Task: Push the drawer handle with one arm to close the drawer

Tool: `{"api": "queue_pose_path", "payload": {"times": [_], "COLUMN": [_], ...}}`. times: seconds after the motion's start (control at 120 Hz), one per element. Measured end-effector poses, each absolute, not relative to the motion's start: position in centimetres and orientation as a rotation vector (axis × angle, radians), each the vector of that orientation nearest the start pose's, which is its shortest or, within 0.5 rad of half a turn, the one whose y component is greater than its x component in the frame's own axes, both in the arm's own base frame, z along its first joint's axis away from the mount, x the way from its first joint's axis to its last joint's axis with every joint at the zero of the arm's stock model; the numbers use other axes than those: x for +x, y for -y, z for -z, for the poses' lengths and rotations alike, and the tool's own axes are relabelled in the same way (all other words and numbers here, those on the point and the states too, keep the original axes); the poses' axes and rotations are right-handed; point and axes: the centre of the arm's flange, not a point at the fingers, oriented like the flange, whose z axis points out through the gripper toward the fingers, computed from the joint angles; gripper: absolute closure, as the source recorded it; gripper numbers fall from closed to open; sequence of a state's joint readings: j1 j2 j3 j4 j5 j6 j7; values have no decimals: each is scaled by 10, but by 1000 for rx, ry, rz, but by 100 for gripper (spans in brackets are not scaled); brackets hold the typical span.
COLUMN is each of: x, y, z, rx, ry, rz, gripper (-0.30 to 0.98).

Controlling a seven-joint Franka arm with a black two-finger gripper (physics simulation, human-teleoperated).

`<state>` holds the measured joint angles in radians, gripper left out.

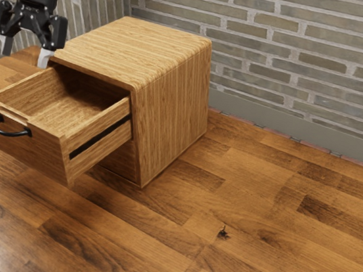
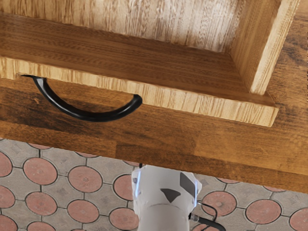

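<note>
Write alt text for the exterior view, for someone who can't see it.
A wooden cabinet stands with its drawer pulled open, a curved black handle on the drawer's front. At upper left hangs a robot's black gripper, fingers apart. The cabinet rests on a wood-plank surface before a brick wall.

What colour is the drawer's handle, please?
The handle is black, seen best in the wrist view.

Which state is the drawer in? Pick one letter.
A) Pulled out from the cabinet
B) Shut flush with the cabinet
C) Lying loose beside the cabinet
A: the drawer juts out from the cabinet, its front well clear of the opening and its inside showing.
</note>
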<state>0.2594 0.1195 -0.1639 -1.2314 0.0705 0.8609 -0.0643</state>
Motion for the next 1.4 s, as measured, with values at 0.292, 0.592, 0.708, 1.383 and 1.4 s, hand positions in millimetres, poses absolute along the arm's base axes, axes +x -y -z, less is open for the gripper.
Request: {"api": "queue_pose_path", "payload": {"times": [0.292, 0.592, 0.708, 1.383, 1.4], "x": [525, 315, 253, 298, 300], "y": [-69, 36, 12, -82, -83], "z": [-721, -689, -583, -523, -523], "rx": [-3051, -3035, -3035, -3096, -3096], "ry": [373, 311, 409, 170, 164], "rz": [-120, -79, -109, 99, 97], "gripper": [0, 0, 4, 76, 76]}}
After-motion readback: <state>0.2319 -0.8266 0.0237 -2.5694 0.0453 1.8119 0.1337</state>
